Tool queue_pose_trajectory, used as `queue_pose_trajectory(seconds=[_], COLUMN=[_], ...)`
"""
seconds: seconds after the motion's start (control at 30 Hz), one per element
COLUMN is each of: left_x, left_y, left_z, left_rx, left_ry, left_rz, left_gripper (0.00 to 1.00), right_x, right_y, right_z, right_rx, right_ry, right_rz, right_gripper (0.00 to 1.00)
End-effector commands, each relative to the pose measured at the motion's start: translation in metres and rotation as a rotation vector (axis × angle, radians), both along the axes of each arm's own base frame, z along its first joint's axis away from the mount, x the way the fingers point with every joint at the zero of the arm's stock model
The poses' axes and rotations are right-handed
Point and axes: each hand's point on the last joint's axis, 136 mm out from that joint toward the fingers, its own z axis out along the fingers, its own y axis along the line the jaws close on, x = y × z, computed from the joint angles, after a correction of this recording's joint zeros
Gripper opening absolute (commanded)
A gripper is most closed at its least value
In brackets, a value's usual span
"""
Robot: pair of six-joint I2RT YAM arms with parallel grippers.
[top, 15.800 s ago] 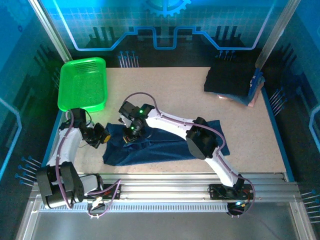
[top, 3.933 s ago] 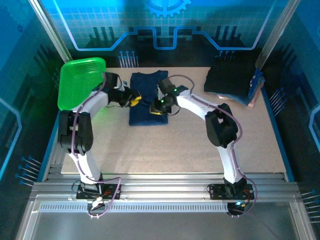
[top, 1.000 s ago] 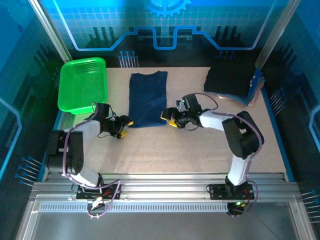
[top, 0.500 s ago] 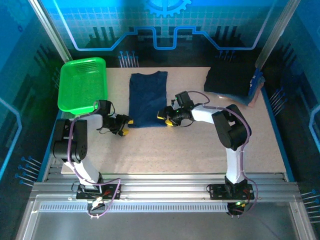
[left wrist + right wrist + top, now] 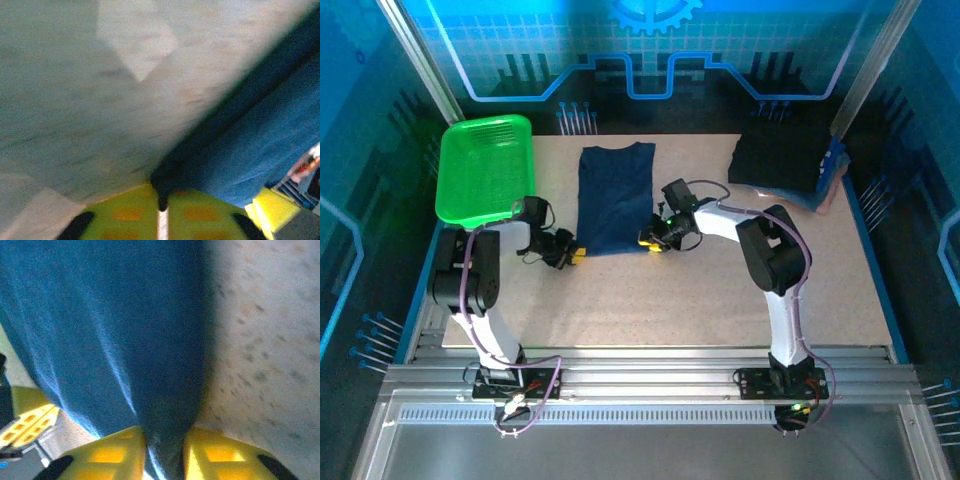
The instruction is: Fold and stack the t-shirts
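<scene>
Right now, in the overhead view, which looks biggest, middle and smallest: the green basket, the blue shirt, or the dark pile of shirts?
1. green basket: largest.
2. blue shirt and dark pile of shirts: about alike, too close to rank. The pile spreads wider, the shirt runs longer.

Left arm: stood folded at frame left, wrist pointed right. Left gripper (image 5: 570, 253), centre-left: fingers (image 5: 125, 216) were pinched together on a corner of the navy t-shirt (image 5: 614, 195). Right arm: arched up from lower right. Right gripper (image 5: 651, 243), centre: clamped the same shirt's edge.
</scene>
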Motion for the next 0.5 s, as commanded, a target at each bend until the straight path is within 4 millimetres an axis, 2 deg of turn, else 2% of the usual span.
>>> queue_pose_trajectory(seconds=[0.0,0.13,0.23,0.37,0.47], left_x=[0.031,0.021,0.001,-0.049,-0.093], left_y=[-0.027,-0.017,-0.012,-0.005,-0.011], left_z=[0.001,0.024,0.036,0.052,0.060], left_rx=[0.037,0.113,0.140,0.173,0.178], left_ry=[-0.174,-0.217,-0.236,-0.243,-0.239], left_rz=[-0.097,-0.118,-0.135,-0.136,-0.169], left_gripper=[0.00,0.00,0.00,0.00,0.00], right_x=[-0.010,-0.029,-0.054,-0.093,-0.128], right_y=[0.006,-0.008,-0.013,-0.027,-0.031], right_z=[0.001,0.019,0.029,0.036,0.043], right_rx=[-0.023,-0.056,-0.068,-0.078,-0.090], right_ry=[0.026,0.012,0.016,0.031,0.036], right_rz=[0.018,0.034,0.073,0.067,0.088], right_gripper=[0.00,0.00,0.00,0.00,0.00])
